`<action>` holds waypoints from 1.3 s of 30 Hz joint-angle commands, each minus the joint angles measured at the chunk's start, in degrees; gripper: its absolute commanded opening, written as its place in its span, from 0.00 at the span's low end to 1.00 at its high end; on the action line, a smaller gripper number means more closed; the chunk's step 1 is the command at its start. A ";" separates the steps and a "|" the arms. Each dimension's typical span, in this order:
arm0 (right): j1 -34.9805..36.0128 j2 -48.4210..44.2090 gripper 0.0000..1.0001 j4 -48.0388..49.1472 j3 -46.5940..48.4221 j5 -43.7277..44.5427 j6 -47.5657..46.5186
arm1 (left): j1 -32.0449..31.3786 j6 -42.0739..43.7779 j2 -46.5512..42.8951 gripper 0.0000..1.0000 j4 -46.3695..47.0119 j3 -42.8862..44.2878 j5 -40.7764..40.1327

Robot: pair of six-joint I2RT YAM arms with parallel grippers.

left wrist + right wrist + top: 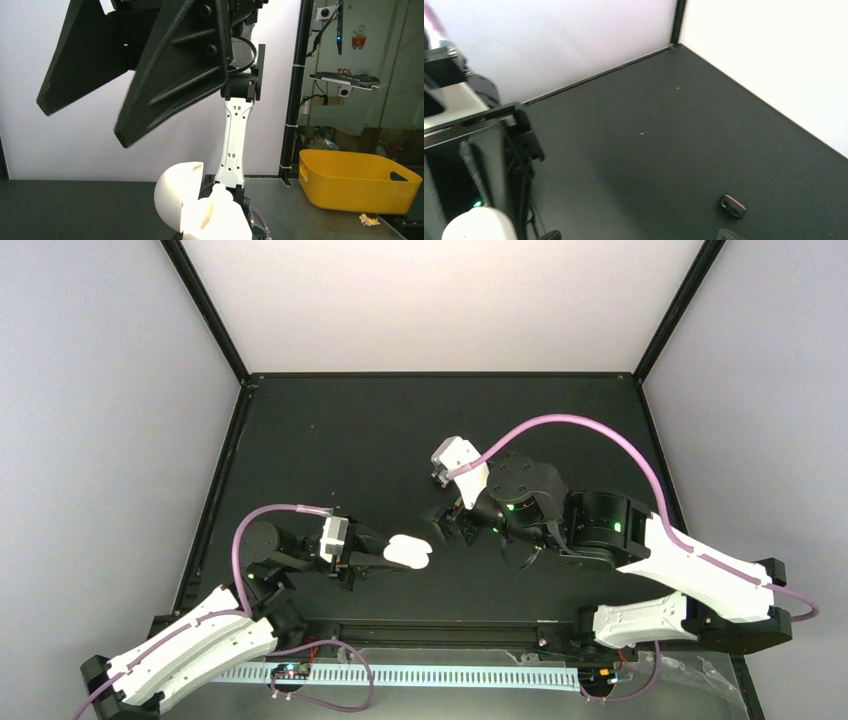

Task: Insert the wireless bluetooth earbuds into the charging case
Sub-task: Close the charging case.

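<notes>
My left gripper (386, 551) is shut on the open white charging case (409, 552), holding it just above the table. In the left wrist view the case's domed lid (176, 194) is tipped back to the left, and a small white earbud (223, 193) pokes up from the base (225, 222). My right gripper (454, 526) hovers open just right of the case; its spread black fingers (175, 75) loom over the case. A black earbud (732, 205) lies on the table just beyond the right gripper (639, 235), whose jaws are empty.
The black table (380, 440) is walled by pale panels at the back and sides. A yellow bin (355, 180) stands off the table. The right arm's white link (234, 145) rises behind the case.
</notes>
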 commanded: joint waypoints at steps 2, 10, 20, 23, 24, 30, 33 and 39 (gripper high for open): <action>-0.18 1.39 0.81 -1.66 -0.46 -8.53 -0.35 | -0.31 -0.39 -0.90 0.02 1.81 0.31 0.55; -0.16 2.12 0.80 -2.55 0.43 -13.95 -1.57 | -0.33 -0.81 -1.09 0.01 1.88 0.31 -0.57; -0.18 1.95 0.79 -2.46 -0.42 -16.92 -2.17 | -0.33 -1.21 -0.87 0.02 1.81 0.39 -2.11; -0.04 2.31 0.79 -2.71 -0.45 -17.81 -2.62 | -0.34 -1.47 -0.81 0.01 1.90 0.63 -2.37; -0.01 2.53 0.79 -2.93 -0.36 -18.32 -2.86 | -0.33 -1.52 -0.83 0.01 1.88 0.73 -2.34; -0.04 1.78 0.80 -2.51 -0.47 -8.83 0.25 | -0.33 -0.45 -0.71 0.01 -0.75 1.45 -5.29; -3.52 -2.36 0.83 0.52 -3.58 1.65 4.48 | -0.24 0.89 -0.07 0.01 -6.25 0.66 -14.34; -12.92 -12.61 0.83 10.90 -20.62 2.07 13.46 | 2.24 -9.79 12.27 0.02 -11.83 -0.13 -31.51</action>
